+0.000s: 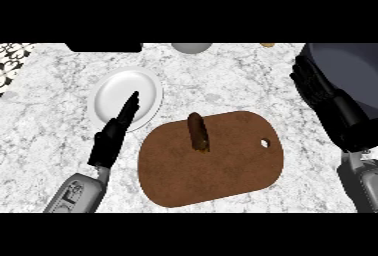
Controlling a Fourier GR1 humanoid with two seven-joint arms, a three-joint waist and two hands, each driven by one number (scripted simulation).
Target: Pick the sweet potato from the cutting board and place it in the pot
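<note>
A brown sweet potato point(197, 131) lies on the upper left part of the brown cutting board point(221, 165), which has a small hole near its right edge. The dark grey pot point(351, 62) stands at the far right, cut off by the view's edge. My right hand point(328, 102) is at the right edge, partly over the pot's near rim, with its fingers fairly straight and nothing in it. My left hand point(114, 132) is left of the board, open, and its straight fingers point up over a white plate. Neither hand touches the sweet potato.
A white plate point(144, 85) lies on the marble counter left of the board. At the back edge are a black object point(103, 47), a grey rounded object point(192, 47) and a small brown item point(267, 45). A patterned surface point(11, 57) shows at far left.
</note>
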